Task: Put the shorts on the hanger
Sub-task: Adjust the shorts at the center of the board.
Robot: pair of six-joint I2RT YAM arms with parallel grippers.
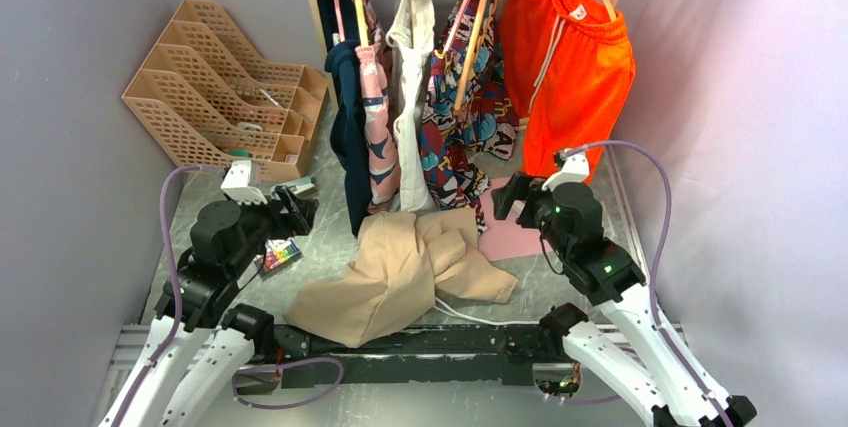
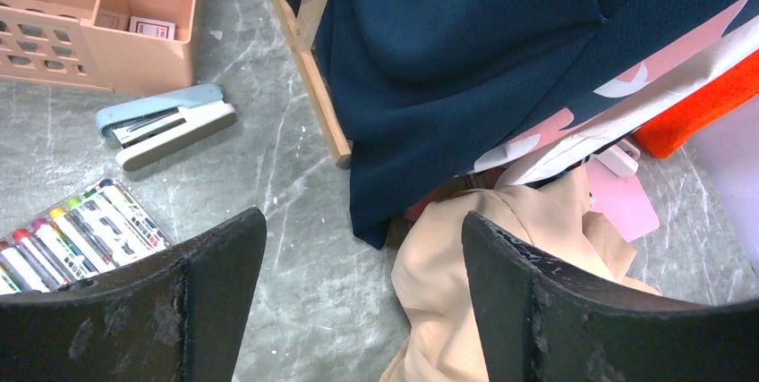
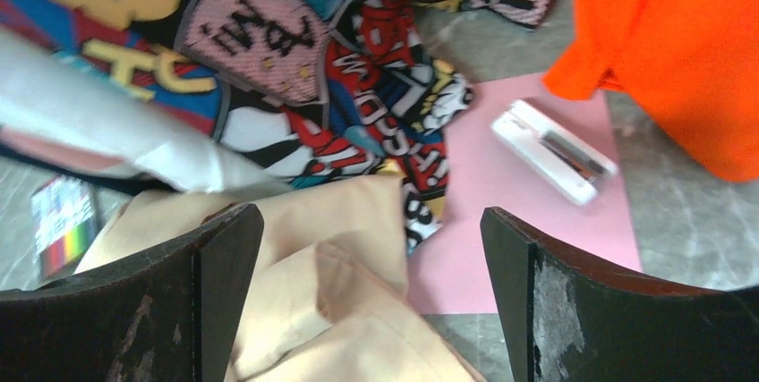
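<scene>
Shorts point(image 1: 400, 272) crumpled in heap on table point(image 1: 330, 237), near centre, between left gripper point(image 1: 300, 209) and right gripper point(image 1: 508, 197), both spread wide, pinching nothing.

Beige shorts point(image 1: 400, 272): crumpled heap lying on the table at centre, spreading toward 6 o'clock. Fabric is folded over itself, with one lobe reaching 3 o'clock. White drawstring point(image 1: 480, 317) trails out at 5 o'clock.

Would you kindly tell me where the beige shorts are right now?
In the top view, the shorts lie crumpled centrally on the table, just beneath the hanging clothes.
</scene>
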